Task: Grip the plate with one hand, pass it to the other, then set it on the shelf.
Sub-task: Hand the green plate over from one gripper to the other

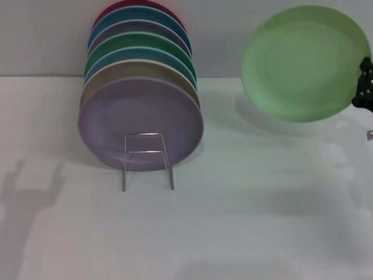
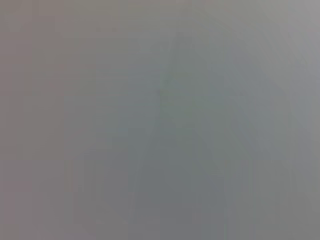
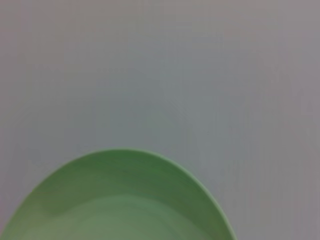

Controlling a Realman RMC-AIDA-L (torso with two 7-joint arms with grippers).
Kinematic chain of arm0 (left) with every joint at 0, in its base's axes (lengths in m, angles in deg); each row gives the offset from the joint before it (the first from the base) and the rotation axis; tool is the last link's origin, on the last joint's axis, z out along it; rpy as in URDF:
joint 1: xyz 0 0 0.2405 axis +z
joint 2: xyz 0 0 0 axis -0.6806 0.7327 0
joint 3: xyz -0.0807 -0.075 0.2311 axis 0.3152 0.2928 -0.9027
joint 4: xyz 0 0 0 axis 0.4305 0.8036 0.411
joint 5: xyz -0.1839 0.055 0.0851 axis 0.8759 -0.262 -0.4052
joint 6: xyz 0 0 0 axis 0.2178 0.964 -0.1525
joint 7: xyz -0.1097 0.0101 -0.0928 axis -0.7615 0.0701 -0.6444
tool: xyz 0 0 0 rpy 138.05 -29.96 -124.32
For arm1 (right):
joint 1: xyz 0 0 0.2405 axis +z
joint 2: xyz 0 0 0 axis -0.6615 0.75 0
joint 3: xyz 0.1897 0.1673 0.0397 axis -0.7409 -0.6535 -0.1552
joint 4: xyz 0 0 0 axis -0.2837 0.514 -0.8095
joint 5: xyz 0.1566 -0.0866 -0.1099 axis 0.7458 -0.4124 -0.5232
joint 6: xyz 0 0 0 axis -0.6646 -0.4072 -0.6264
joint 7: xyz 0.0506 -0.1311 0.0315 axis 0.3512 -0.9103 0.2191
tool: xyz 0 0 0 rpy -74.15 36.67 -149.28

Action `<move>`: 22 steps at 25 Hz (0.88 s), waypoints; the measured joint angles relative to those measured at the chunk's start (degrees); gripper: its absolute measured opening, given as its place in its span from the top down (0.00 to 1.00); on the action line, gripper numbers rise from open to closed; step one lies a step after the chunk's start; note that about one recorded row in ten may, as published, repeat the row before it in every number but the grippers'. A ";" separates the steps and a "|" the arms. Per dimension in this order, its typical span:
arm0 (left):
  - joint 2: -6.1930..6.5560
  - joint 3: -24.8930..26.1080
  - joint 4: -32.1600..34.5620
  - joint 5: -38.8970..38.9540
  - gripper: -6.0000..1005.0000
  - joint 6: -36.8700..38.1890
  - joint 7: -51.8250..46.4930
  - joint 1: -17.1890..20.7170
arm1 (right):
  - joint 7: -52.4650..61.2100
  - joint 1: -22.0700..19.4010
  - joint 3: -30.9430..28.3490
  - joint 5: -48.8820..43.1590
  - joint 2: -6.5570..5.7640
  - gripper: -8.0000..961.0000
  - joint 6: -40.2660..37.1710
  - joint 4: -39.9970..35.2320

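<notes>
The light mint-green plate (image 1: 303, 61) is held up in the air at the far right, tilted with its face toward me. My right gripper (image 1: 365, 84) is shut on the plate's right rim at the edge of the head view. The plate also fills the lower part of the right wrist view (image 3: 120, 200). The silver wire shelf (image 1: 147, 160) stands at the left centre of the table, its front loop bare. My left gripper is out of view; the left wrist view shows only a blank grey surface.
Several plates stand upright in a row on the shelf, a lilac plate (image 1: 140, 122) in front, then tan, blue, dark green (image 1: 140, 44) and others behind. The white table (image 1: 245, 221) spreads in front and to the right.
</notes>
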 joint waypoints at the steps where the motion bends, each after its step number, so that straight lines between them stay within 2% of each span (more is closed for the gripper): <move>1: 0.01 -1.41 -0.04 0.00 0.15 0.27 -0.05 0.37 | 0.50 -0.51 0.66 -0.01 0.01 0.97 -0.99 -0.26; 4: -0.04 -2.05 -0.09 0.01 0.15 0.49 0.07 0.63 | 0.85 -1.50 2.15 -0.02 -0.03 0.97 -2.72 -0.45; 13: -0.32 -9.49 -0.44 0.02 0.15 3.41 0.68 1.98 | 1.05 -5.45 9.79 -0.01 0.25 0.97 -13.10 -4.19; 17: -0.35 -15.78 -1.99 0.00 0.14 3.79 2.47 1.59 | 1.07 -8.46 13.10 0.32 0.31 0.97 -15.94 -2.60; 19: -0.35 -19.61 -3.72 0.01 0.14 3.61 5.67 1.11 | 0.12 -11.72 20.43 4.53 0.33 0.97 -18.25 -0.27; 20: -0.35 -19.61 -3.72 0.01 0.15 3.61 5.67 1.11 | 0.12 -11.72 20.43 4.53 0.33 0.97 -18.25 -0.27; 21: -0.41 -22.17 -5.04 0.02 0.15 2.83 8.02 0.70 | -1.96 -13.51 25.78 8.77 0.33 0.97 -19.41 1.37; 22: -0.41 -22.17 -5.04 0.02 0.15 2.83 8.02 0.70 | -1.96 -13.51 25.78 8.77 0.33 0.97 -19.41 1.37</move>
